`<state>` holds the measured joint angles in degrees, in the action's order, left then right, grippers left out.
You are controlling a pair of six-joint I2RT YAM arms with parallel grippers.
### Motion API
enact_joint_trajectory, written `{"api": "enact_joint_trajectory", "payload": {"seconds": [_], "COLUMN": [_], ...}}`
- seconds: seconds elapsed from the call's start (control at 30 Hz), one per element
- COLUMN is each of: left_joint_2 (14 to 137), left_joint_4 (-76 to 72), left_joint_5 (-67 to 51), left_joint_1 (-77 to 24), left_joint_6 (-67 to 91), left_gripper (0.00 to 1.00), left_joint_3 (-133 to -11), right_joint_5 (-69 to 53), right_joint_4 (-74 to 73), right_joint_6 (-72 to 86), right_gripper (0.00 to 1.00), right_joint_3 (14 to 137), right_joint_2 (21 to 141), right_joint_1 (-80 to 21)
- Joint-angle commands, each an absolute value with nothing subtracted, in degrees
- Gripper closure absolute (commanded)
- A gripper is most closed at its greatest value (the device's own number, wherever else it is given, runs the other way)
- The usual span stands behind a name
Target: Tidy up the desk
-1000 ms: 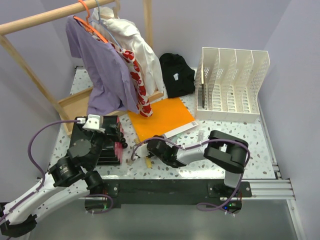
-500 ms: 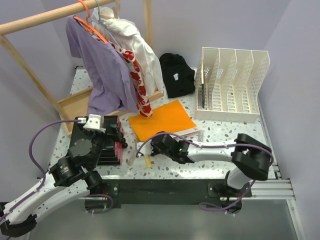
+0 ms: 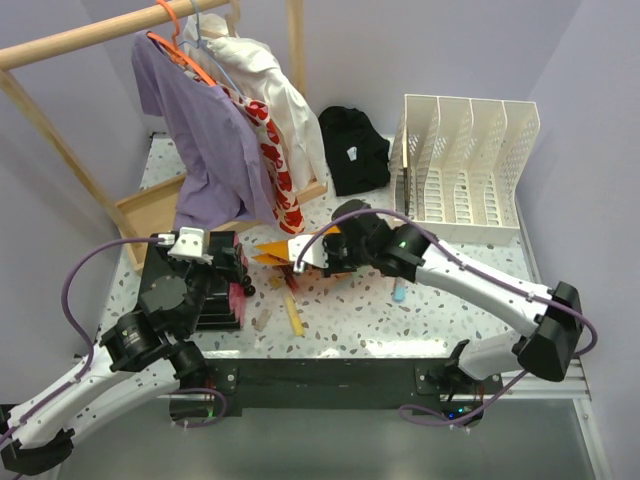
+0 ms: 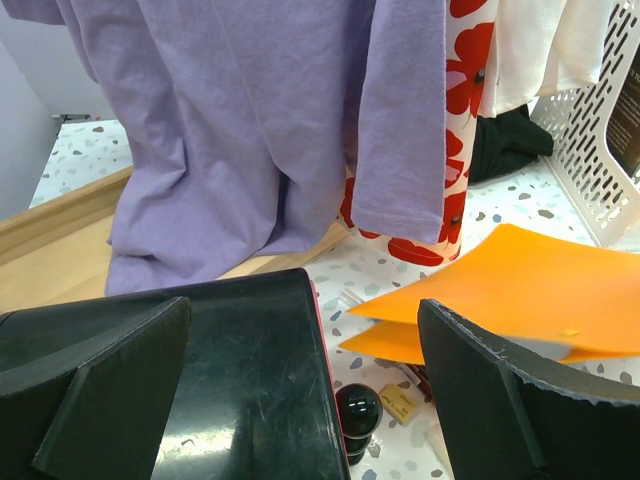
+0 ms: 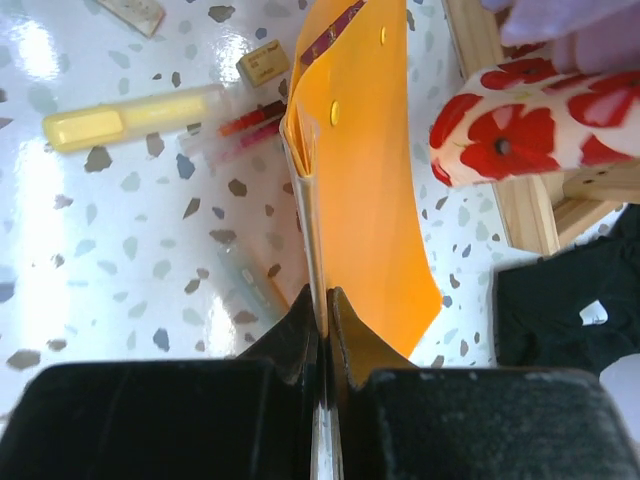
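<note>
My left gripper (image 4: 305,305) hangs wide open and empty over a black box (image 3: 222,300). At centre, my right gripper (image 5: 322,310) pinches the orange folder (image 5: 360,200), now lifted off the speckled desk (image 3: 400,310). A yellow marker (image 5: 130,115) lies uncovered, and I judge filing comes next.

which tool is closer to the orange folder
Right: the right tool grips the orange folder by its edge; the left tool is open, apart from it, above a black box.
</note>
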<state>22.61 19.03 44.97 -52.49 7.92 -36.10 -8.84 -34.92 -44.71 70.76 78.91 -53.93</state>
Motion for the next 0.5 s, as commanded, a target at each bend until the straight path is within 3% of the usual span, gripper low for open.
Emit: {"api": "enact_joint_trajectory", "payload": {"seconds": [0.0,0.17,0.47], "left_joint_2": [22.7,22.6,23.4], "left_joint_4": [18.4,18.4,18.0], "left_joint_5": [45.2,45.1,43.9], "left_joint_1": [-52.0,-51.9,-51.6], "left_joint_6": [8.5,8.6,8.7], "left_gripper": [0.00,0.00,0.00], "left_joint_3": [-36.2,-36.1,-36.0], "right_joint_5": [-21.0,-29.4,-38.1], "right_joint_4": [-48.2,-54.4,-52.9], "right_joint_6": [-47.1,-48.1,-39.9], "right_gripper": [1.00,1.00,1.00], "right_joint_3": [77.1,79.4,81.5], "right_joint_2": [74.0,67.9,60.7], "right_joint_1": [-49.3,-41.9,-24.4]}}
